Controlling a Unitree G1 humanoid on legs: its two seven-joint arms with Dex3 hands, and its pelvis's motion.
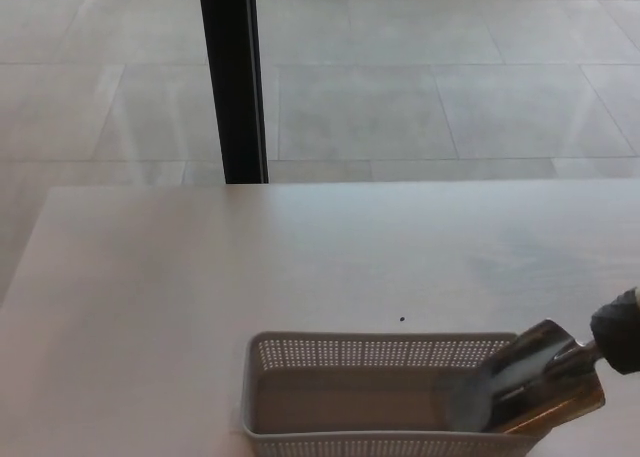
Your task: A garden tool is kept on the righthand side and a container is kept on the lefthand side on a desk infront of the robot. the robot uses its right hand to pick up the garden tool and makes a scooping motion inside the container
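The metal trowel (525,382) sits blade-down inside the right end of the perforated grey basket (300,355), tilted, its tip low toward the basket floor. The blade looks rigid, smooth and moderately heavy; polished steel is likely slippery, so the handle end, at the picture's right edge, is the correct place to hold it. The right robot hand (620,329) shows only as a dark edge at that handle; it appears to grasp the trowel, though its fingers are cut off by the frame. The left robot hand is out of view. The basket is light plastic and may slide on the pale worktop (300,257) under scooping force. Beyond the worktop's far edge a black post (232,77) stands on the tiled floor (450,77), well clear of the work.
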